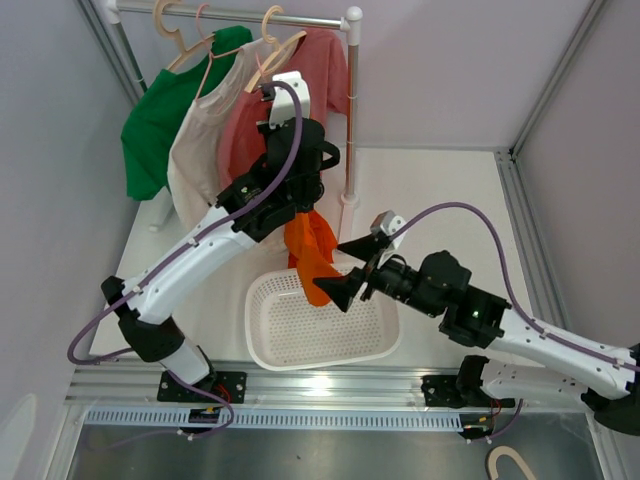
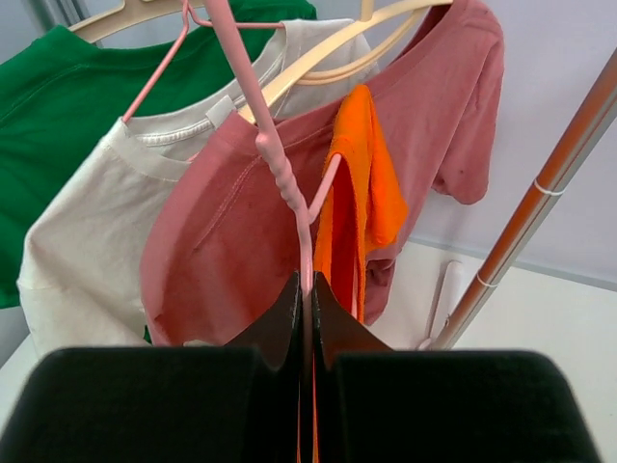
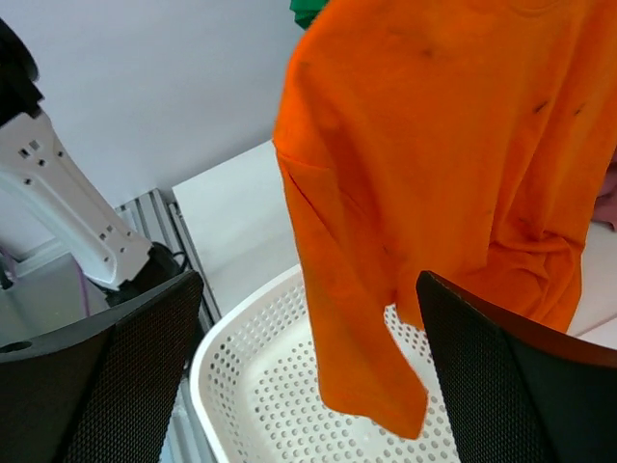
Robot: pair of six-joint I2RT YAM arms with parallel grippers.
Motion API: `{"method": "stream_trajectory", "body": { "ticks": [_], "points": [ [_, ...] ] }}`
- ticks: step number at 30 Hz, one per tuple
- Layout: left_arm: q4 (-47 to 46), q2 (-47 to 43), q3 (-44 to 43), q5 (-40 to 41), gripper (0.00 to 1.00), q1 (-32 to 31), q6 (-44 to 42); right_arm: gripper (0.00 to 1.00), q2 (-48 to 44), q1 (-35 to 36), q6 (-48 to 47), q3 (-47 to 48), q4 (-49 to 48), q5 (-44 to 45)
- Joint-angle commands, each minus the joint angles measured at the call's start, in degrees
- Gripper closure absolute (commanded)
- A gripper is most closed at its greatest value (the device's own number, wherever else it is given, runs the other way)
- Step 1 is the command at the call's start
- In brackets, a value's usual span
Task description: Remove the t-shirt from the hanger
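Orange t-shirt (image 1: 308,250) hanging from pink hanger (image 2: 275,164), held over basket (image 1: 262,345).

Top view: left arm (image 1: 200,245) reaches up toward rack (image 1: 350,110). T-shirt hangs below its wrist, lower end over basket's far rim. Basket sits on white table (image 1: 440,190). Right pincer (image 1: 348,270) just beside the hanging cloth, fingers wide apart. Left wrist view: left pincer (image 2: 307,294) clamped together on the hanger's stem. T-shirt is bunched and draped off the hanger's right side, in front of a red shirt (image 2: 231,231). Cream shirt (image 2: 87,231) and green shirt (image 2: 39,87) further left. Right wrist view: t-shirt hangs between the spread fingers, hem above basket. Cannot tell whether cloth touches either finger.
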State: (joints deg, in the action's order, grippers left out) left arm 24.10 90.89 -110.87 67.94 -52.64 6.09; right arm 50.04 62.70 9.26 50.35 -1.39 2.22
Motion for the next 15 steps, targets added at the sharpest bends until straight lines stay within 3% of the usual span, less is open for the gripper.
{"method": "stream_trajectory", "body": {
  "ticks": [1, 4, 7, 12, 13, 14, 15],
  "points": [
    [-2.65, 0.60, -3.65, 5.53, 0.99, -1.41, -1.60, 0.03, 3.04, 2.25, -4.59, -1.13, -10.02, 5.96],
    [-3.70, 1.21, -4.00, 5.80, 0.99, -2.20, -3.18, 0.07, 6.64, 2.87, -5.04, -0.52, -11.35, 5.43],
    [-6.60, 1.74, -4.00, 6.94, 0.99, -2.73, -5.90, 0.27, 10.07, 3.05, -4.77, 0.89, -11.88, 7.09],
    [-7.31, -0.53, -1.90, 5.02, 0.99, -3.61, -3.82, 0.28, 11.75, 3.13, -4.95, 0.28, -13.81, 8.85],
    [-4.35, -1.06, -1.55, 4.48, 0.99, -3.69, -1.63, 0.38, 11.75, 3.13, -4.95, 0.02, -14.69, 8.94],
    [-1.62, -1.85, -1.63, 3.78, 0.99, -3.96, 0.83, 0.62, 11.75, 3.13, -4.69, -0.25, -15.13, 9.20],
    [0.58, -2.21, -1.80, 2.73, 0.99, -3.96, 5.55, 0.75, 11.66, 3.13, -4.34, -0.60, -15.40, 9.56]
  ]
}}
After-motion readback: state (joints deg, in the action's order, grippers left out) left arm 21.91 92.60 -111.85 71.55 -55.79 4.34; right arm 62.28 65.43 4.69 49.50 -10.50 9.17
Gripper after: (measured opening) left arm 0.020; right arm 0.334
